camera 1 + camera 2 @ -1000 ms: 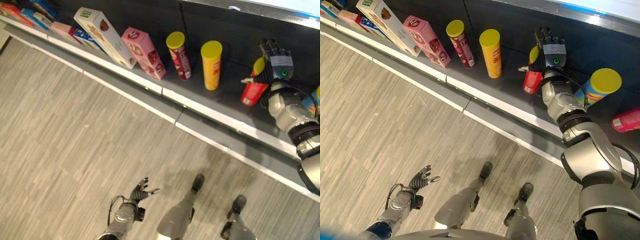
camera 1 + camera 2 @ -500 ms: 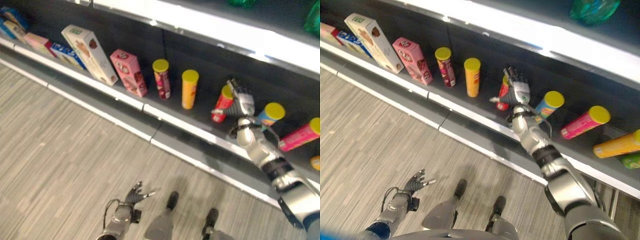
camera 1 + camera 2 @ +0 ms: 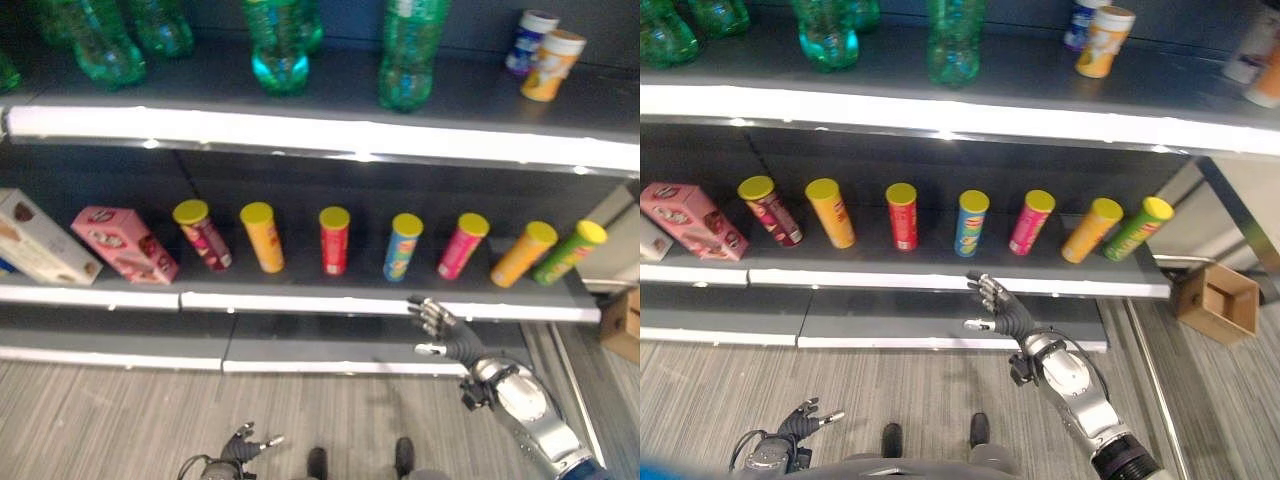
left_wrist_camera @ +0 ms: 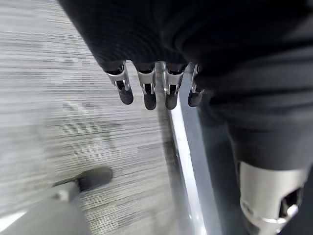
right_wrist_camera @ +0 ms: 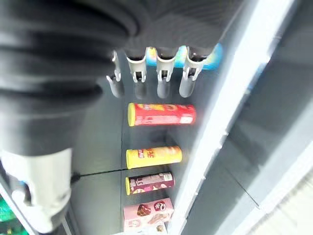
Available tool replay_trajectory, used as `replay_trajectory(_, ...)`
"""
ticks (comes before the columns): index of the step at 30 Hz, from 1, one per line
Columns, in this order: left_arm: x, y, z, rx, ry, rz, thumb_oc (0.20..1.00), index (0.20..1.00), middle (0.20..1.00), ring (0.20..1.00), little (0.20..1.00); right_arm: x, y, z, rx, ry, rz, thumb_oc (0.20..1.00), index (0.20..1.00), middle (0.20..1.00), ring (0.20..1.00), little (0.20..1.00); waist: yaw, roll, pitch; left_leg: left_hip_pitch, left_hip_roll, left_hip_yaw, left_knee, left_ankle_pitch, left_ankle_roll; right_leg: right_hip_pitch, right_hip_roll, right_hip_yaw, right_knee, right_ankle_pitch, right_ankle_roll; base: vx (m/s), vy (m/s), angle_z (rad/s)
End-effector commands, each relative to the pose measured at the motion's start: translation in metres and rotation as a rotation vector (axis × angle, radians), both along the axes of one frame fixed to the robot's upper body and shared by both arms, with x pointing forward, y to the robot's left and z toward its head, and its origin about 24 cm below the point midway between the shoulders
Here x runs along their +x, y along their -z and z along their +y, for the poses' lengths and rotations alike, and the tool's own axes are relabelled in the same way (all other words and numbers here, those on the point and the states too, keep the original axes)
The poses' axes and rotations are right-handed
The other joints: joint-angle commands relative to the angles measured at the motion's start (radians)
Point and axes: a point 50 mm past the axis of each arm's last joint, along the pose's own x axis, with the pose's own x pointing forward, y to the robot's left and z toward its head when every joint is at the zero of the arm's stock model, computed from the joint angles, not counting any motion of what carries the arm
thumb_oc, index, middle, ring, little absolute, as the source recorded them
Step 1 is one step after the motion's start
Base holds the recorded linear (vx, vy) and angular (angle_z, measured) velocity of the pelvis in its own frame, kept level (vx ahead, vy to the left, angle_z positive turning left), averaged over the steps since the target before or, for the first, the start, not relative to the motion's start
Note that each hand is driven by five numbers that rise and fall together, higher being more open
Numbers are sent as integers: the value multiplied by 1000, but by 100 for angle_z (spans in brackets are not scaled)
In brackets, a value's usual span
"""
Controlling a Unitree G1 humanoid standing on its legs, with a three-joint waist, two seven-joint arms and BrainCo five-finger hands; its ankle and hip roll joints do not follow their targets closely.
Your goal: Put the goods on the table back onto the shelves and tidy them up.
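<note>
Yellow lids mark a row of crisp tubes on the middle shelf [image 3: 380, 303] in the left eye view: a maroon tube [image 3: 202, 234], an orange tube [image 3: 263, 236], a red tube [image 3: 334, 240], a blue tube [image 3: 403, 246], a pink tube [image 3: 459, 245], then two more standing at the far end. All stand apart from one another. The right hand [image 3: 441, 331] hovers in front of the shelf edge, below the blue tube, fingers spread and holding nothing.

The right eye view shows the left hand [image 3: 805, 418] low over the floor, fingers loose and empty, and green bottles [image 3: 955, 42] on the upper shelf.

The left wrist view shows straight fingers [image 4: 148, 93] above wood-look flooring.

The right wrist view shows straight fingers [image 5: 164, 81] before the blue tube.

Judged from this, one placing looks finished; the next move calls for fetching another item from the surface.
</note>
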Motion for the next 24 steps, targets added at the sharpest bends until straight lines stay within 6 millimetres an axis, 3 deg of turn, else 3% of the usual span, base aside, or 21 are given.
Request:
replay_trajectory(1, 16, -10, 17, 49, 41, -28, 1000, 1000, 1000, 1000, 1000, 7, -17, -6, 81, -9, -53, 1000, 1000, 1000, 1000, 1000, -10, -22, 16, 4, 37, 27, 9, -64, -42, -16, -102, -15, 96, 77, 51, -10, -111, -71)
replay_trajectory(3, 16, -10, 19, 48, 38, -30, 1000, 1000, 1000, 1000, 1000, 4, -13, -13, 60, 10, -34, 1000, 1000, 1000, 1000, 1000, -12, -23, 11, 6, 45, 35, 9, -63, -45, -13, -116, -18, 94, 87, 50, -10, -101, -36)
replay_trajectory(7, 16, -13, 22, 37, 26, -47, 1000, 1000, 1000, 1000, 1000, -9, 14, -47, -62, 117, 79, 1000, 1000, 1000, 1000, 1000, -10, -33, -22, 7, 86, 97, 9, -56, -70, 7, -220, -84, 62, 178, 71, -1, -245, -52)
replay_trajectory(8, 20, -16, 25, 38, 16, -68, 1000, 1000, 1000, 1000, 1000, -13, 19, -67, -114, 199, 98, 1000, 1000, 1000, 1000, 1000, -5, -47, -35, 16, 110, 137, 11, -51, -89, 18, -262, -137, 35, 212, 88, 30, -448, -95)
replay_trajectory(9, 22, -17, 26, 39, 5, -80, 1000, 1000, 1000, 1000, 1000, -14, 19, -75, -127, 230, 98, 1000, 1000, 1000, 1000, 1000, -6, -56, -41, 19, 124, 153, 13, -48, -100, 24, -267, -147, 24, 225, 93, 46, -469, -105)
replay_trajectory(12, 25, -22, 31, 42, -21, -120, 1000, 1000, 1000, 1000, 1000, -19, 5, -104, -149, 329, 65, 1000, 1000, 1000, 1000, 1000, -14, -84, -62, 37, 175, 198, 21, -30, -139, 44, -233, -147, -5, 169, 103, 49, -414, -63)
replay_trajectory(14, 18, -20, 32, 35, -43, -110, 1000, 1000, 1000, 1000, 1000, -21, -11, -118, -164, 358, 13, 1000, 1000, 1000, 1000, 1000, -24, -75, -69, 56, 238, 220, 23, -7, -172, 55, -178, -137, -13, 76, 83, 57, -515, -70)
replay_trajectory(15, 16, -20, 35, 35, -71, -115, 1000, 1000, 1000, 1000, 1000, -20, -28, -130, -177, 371, -50, 1000, 1000, 1000, 1000, 1000, -37, -64, -73, 62, 284, 230, 24, 25, -199, 59, -139, -129, -18, 45, 71, 25, -527, -83)
replay_trajectory(17, 16, -20, 33, 14, -98, -133, 1000, 1000, 1000, 1000, 1000, -18, -58, -136, -199, 355, -166, 1000, 1000, 1000, 1000, 1000, -55, -38, -72, 54, 349, 242, 47, 94, -219, 70, -61, -126, -21, -7, 34, 5, -495, -53)
replay_trajectory(18, 19, -21, 32, 2, -116, -153, 1000, 1000, 1000, 1000, 1000, -15, -87, -139, -192, 339, -276, 1000, 1000, 1000, 1000, 1000, -69, -24, -68, 50, 402, 249, 86, 195, -233, 92, 2, -132, -42, -26, 3, 14, -392, -5)
replay_trajectory(19, 19, -21, 32, 1, -116, -153, 1000, 1000, 1000, 1000, 1000, -15, -87, -139, -193, 340, -276, 1000, 1000, 1000, 1000, 1000, -68, -22, -67, 51, 405, 248, 86, 195, -234, 94, 4, -133, -42, -26, 2, 7, -385, -15)
replay_trajectory(20, 21, -22, 30, -8, -117, -163, 1000, 1000, 1000, 1000, 1000, -12, -105, -139, -195, 322, -343, 1000, 1000, 1000, 1000, 1000, -71, -21, -61, 40, 424, 244, 124, 240, -234, 108, 30, -125, -60, -34, -11, -14, -359, -45)
replay_trajectory(21, 21, -22, 28, -13, -126, -173, 1000, 1000, 1000, 1000, 1000, -3, -135, -133, -180, 284, -459, 1000, 1000, 1000, 1000, 1000, -65, -36, -44, 20, 390, 185, 196, 207, -193, 111, 50, -91, -64, -44, -33, -15, -354, -55)
replay_trajectory(22, 22, -22, 28, -13, -126, -173, 1000, 1000, 1000, 1000, 1000, -3, -135, -133, -180, 284, -459, 1000, 1000, 1000, 1000, 1000, -66, -36, -44, 18, 390, 184, 200, 204, -193, 112, 50, -92, -64, -44, -33, -31, -313, -68)
replay_trajectory(23, 23, -21, 25, -24, -126, -183, 1000, 1000, 1000, 1000, 1000, 0, -147, -127, -164, 262, -514, 1000, 1000, 1000, 1000, 1000, -53, -51, -35, -8, 340, 116, 231, 163, -163, 111, 52, -73, -67, -40, -40, -29, -299, -115)
replay_trajectory(24, 17, -18, 21, -34, -132, -174, 1000, 1000, 1000, 1000, 1000, 5, -175, -119, -140, 211, -629, 1000, 1000, 1000, 1000, 1000, -37, -83, -22, -52, 223, 33, 260, 24, -117, 116, 62, -36, -72, -39, -49, -30, -297, -124)
